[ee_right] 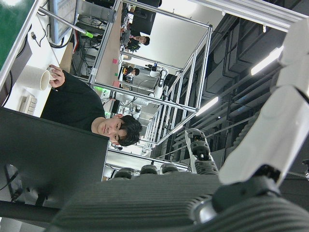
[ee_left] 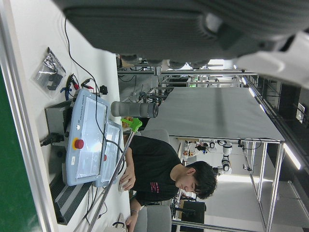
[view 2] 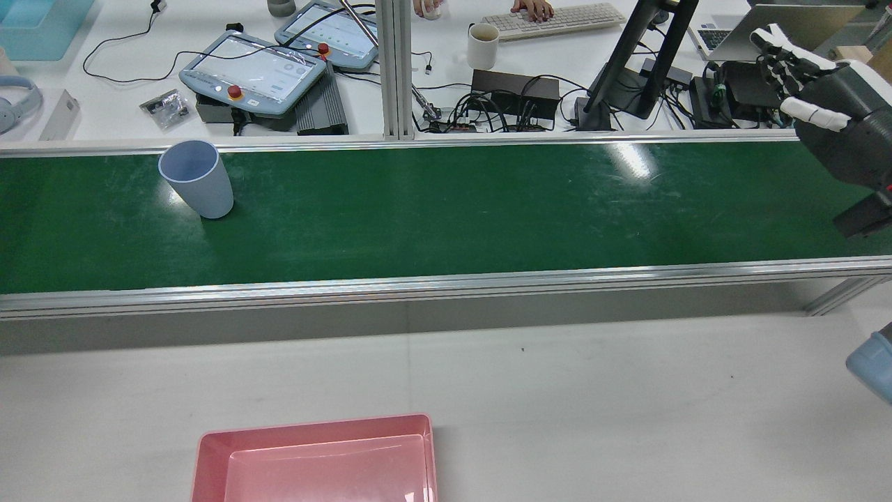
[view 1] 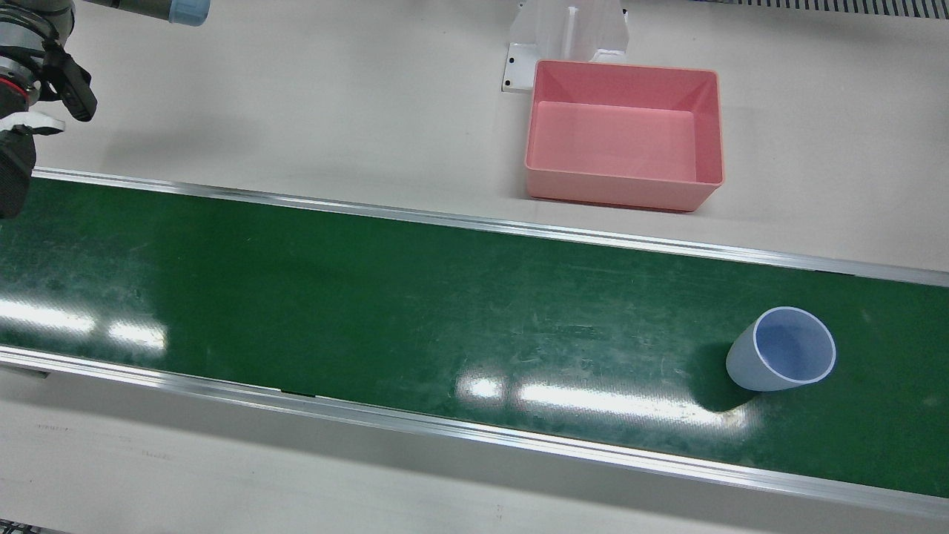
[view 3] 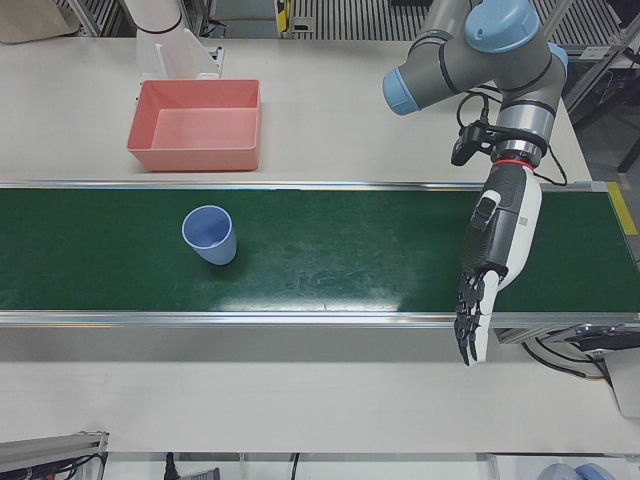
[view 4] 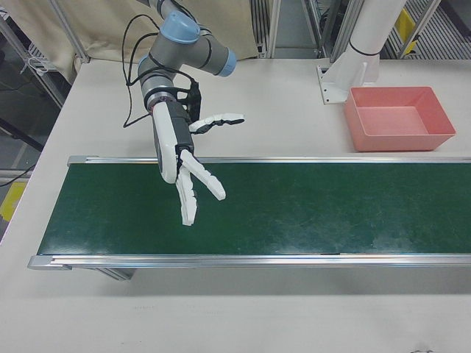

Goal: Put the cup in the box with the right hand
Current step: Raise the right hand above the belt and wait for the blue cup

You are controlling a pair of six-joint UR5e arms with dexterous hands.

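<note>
A light blue-grey cup (view 1: 782,360) stands upright on the green belt; it also shows in the rear view (view 2: 197,180) and the left-front view (view 3: 210,235). The pink box (view 1: 615,193) sits empty on the white table beside the belt, also in the rear view (view 2: 313,427), the left-front view (view 3: 195,158) and the right-front view (view 4: 401,141). My right hand (view 4: 193,173) is open with fingers spread, above the belt's far end from the cup (view 2: 829,97). My left hand (view 3: 497,255) is open, fingers pointing nearly level over the belt's operator-side edge, well apart from the cup.
The green conveyor belt (view 1: 371,297) has raised aluminium rails (view 1: 445,219) on both sides. A white pedestal (view 1: 567,37) stands just behind the box. Beyond the belt, a desk holds teach pendants (view 2: 251,73), a mug (view 2: 482,45), cables and a monitor stand (view 2: 637,63).
</note>
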